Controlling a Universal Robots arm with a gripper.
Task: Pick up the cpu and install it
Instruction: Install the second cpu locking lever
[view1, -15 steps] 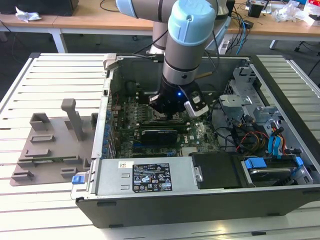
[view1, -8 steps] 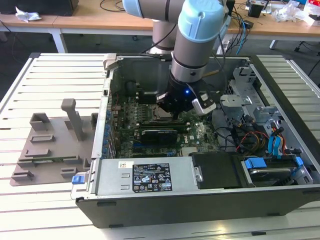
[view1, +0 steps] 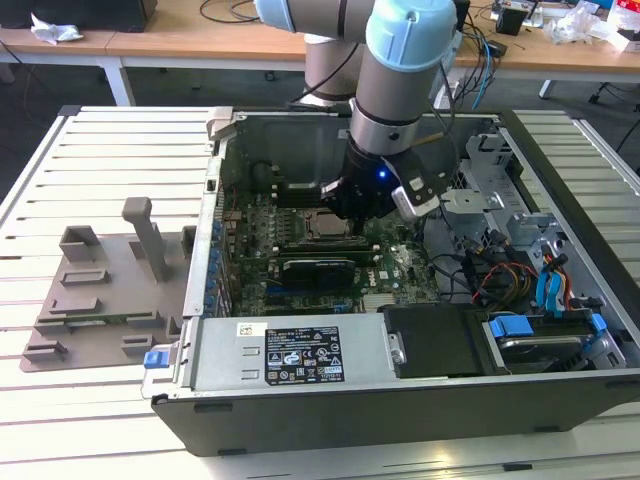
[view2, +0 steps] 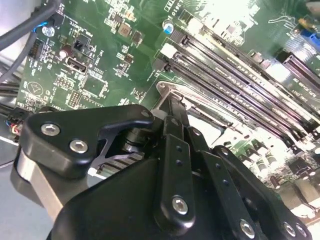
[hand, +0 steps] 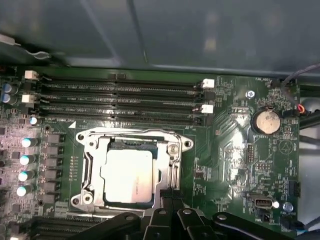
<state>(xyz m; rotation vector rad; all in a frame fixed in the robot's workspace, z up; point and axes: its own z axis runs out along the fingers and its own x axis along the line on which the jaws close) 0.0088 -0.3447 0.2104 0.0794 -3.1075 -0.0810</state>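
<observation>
- First wrist view puts the cpu (hand: 127, 175) flat inside the metal socket frame (hand: 90, 150) on the green motherboard (hand: 230, 150), its silvery top facing up, with the frame's bars around its edges.
- The hand (hand: 170, 202) hangs just beside one edge of the socket, its black linkage crowding the near rim of the frame; whether a tip touches the frame or the chip I cannot tell.
- Its fingers look drawn close together with nothing between them, so the chip seems released, not carried.
- Exterior view has the arm reaching down into the open computer case (view1: 300, 390), which lies on the slatted surface (view1: 100, 170), with the hand (view1: 352, 212) low over the socket area, just beside the black graphics card (view1: 318, 266).
- Second wrist view looks past the hand's black links toward the memory slots (view2: 240, 80) and a corner of the socket frame.
- My judgement: the pick-up is done and the work is in the install step, with the chip placed.
- What this stage calls for is care that the chip lies level and square in its seat, with no sideways push from the fingertips.
</observation>
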